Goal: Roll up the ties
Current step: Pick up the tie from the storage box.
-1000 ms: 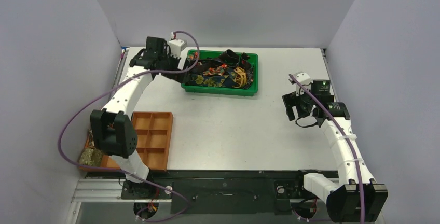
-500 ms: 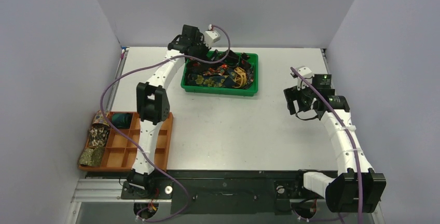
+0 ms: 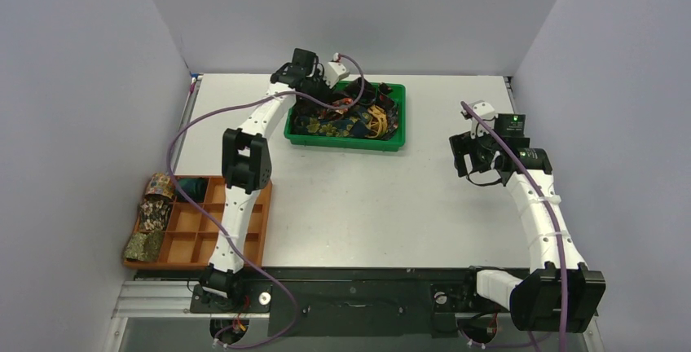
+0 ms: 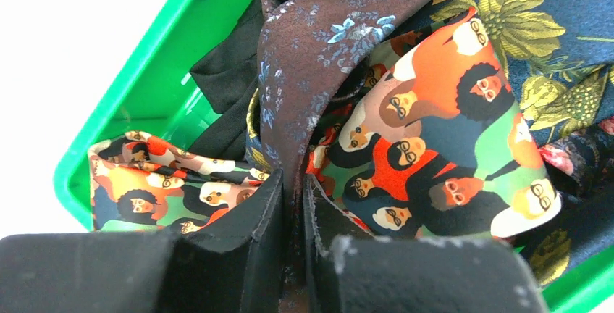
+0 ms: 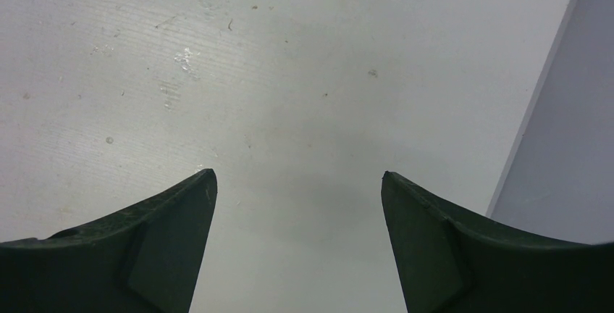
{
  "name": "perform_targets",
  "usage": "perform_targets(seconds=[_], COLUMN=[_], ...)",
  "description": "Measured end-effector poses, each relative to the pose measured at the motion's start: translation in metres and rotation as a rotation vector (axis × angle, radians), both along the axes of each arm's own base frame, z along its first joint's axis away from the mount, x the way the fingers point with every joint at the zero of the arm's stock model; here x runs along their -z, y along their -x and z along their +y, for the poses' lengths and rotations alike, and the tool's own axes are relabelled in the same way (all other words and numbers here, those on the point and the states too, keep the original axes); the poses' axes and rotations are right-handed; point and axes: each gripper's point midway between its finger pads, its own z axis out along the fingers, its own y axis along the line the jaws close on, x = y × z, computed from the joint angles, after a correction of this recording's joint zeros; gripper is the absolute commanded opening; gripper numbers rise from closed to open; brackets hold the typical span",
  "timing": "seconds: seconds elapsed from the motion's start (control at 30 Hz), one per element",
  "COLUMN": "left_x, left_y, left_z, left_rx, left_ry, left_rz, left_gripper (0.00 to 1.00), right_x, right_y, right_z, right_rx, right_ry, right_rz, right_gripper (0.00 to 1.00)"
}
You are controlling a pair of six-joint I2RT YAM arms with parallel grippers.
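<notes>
A heap of loose ties point(image 3: 352, 114) fills the green bin point(image 3: 342, 142) at the back of the table. My left gripper point(image 3: 314, 95) reaches into the bin's left end. In the left wrist view, the left gripper point(image 4: 293, 190) is shut on a fold of the dark brown tie point(image 4: 304, 59) with pale blue flecks. Beside that fold lie a tie printed with cartoon faces point(image 4: 434, 139), a navy-gold tie point(image 4: 557, 30) and black fabric point(image 4: 224, 88). My right gripper point(image 3: 473, 174) hangs open over bare table at the right, and in its wrist view the gripper point(image 5: 298, 175) holds nothing.
An orange compartment tray point(image 3: 244, 238) sits at the near left, with rolled ties point(image 3: 151, 213) in its left cells. The side wall point(image 5: 565, 132) stands close to the right gripper. The bin's green wall point(image 4: 145, 88) runs just left of the left fingers.
The left arm swung right from beside the bin to over its left end, dipped in, and its jaws closed on the brown tie. The right arm shifted only slightly.
</notes>
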Motion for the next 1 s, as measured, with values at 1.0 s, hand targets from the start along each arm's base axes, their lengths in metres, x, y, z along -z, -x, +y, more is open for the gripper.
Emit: perform_targets(seconds=[1.0], left_x=[-0.073], left_y=[0.05], left_z=[0.017], left_rx=[-0.043], left_ry=[0.026], left_rz=[-0.015], left_gripper=[0.26], right_x=[-0.008], right_y=[-0.003], right_z=[0.005], right_rx=[-0.015], right_ry=[-0.024], right_rz=[-0.02], right_gripper=[0.79])
